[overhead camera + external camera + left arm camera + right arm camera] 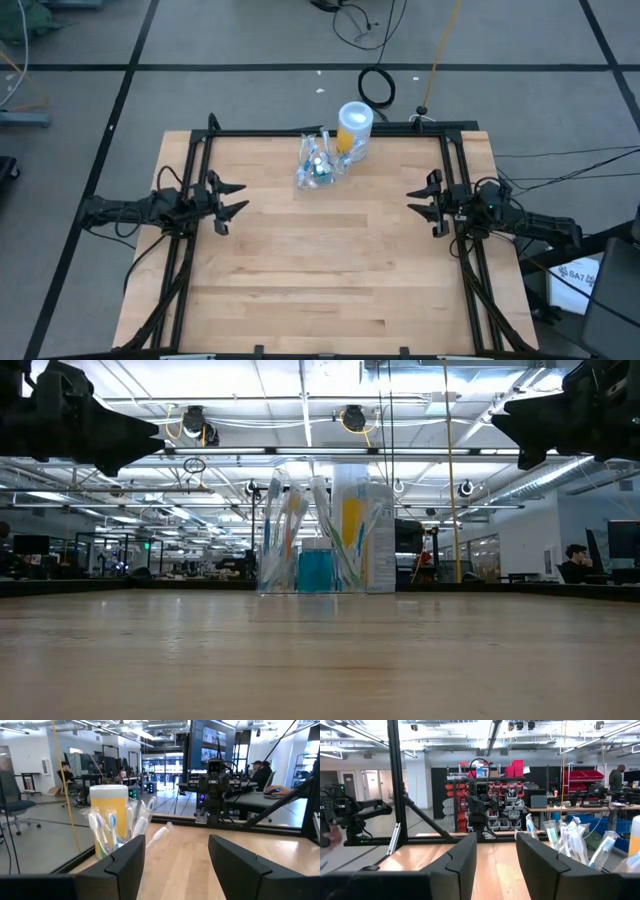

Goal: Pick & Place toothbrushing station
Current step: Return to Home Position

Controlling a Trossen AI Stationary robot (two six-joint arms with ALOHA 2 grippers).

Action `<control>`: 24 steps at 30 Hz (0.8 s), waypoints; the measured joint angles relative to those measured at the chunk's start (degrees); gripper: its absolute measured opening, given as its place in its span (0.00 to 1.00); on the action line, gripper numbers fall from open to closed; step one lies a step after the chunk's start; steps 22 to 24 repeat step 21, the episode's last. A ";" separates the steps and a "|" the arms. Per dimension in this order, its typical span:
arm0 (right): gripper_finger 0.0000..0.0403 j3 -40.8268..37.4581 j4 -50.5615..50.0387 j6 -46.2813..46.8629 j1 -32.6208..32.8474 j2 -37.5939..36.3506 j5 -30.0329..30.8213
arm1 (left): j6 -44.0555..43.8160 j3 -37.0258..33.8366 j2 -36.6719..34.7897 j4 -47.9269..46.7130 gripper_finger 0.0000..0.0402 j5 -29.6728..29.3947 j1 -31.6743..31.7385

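Note:
A small clear plastic cup holding several toothbrushes stands on its base on the wooden table near the far edge, right next to a taller yellow container with a white-blue lid. The cup also shows in the low view, the left wrist view and the right wrist view. My left gripper is open and empty above the table's left side. My right gripper is open and empty above the right side. Both are far from the cup.
A black metal frame runs along the table's far, left and right edges. Bare wood lies between the two grippers and toward the near edge. People sit at desks in the room beyond.

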 joint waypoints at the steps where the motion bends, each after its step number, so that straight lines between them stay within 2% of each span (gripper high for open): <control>1: 0.32 0.00 0.00 0.02 0.00 0.00 0.00 | 0.05 0.00 0.00 0.02 0.56 -0.15 0.00; 24: 0.32 -0.04 0.02 0.00 0.00 0.00 -0.02 | 0.07 0.00 0.00 0.45 0.56 -0.32 0.00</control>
